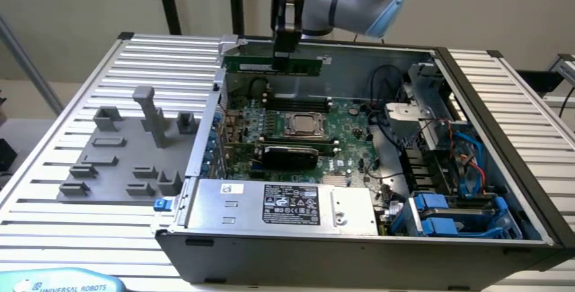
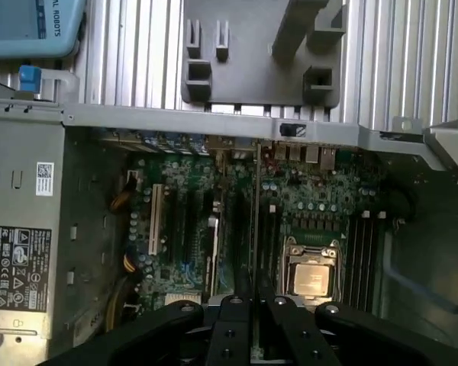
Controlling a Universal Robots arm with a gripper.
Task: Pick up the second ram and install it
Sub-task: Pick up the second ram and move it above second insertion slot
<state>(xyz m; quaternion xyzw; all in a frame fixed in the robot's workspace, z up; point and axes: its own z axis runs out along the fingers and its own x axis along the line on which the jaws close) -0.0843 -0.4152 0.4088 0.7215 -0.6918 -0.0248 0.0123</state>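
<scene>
The second ram [image 1: 260, 64], a long thin green stick, hangs level above the far edge of the open computer case [image 1: 503, 171], with my gripper [image 1: 284, 55] shut on it near its middle. In the wrist view the second ram [image 2: 256, 213] appears edge-on as a thin line running out from my gripper [image 2: 256, 303], whose black fingers [image 2: 233, 313] press on both sides of it. Below lies the green motherboard [image 1: 346, 147] with its processor socket [image 1: 306, 125] [image 2: 313, 276]. The long black memory slots [image 1: 301, 101] [image 2: 362, 244] sit just beyond the socket, under the held stick.
A grey fixture tray [image 1: 126, 151] [image 2: 259, 53] with upright holders lies on the ribbed table at the exterior view's left of the case. A power supply [image 1: 279, 204] [image 2: 23, 229] fills the case's near side. Blue drive brackets [image 1: 449, 214] and cables [image 1: 395, 124] crowd its right.
</scene>
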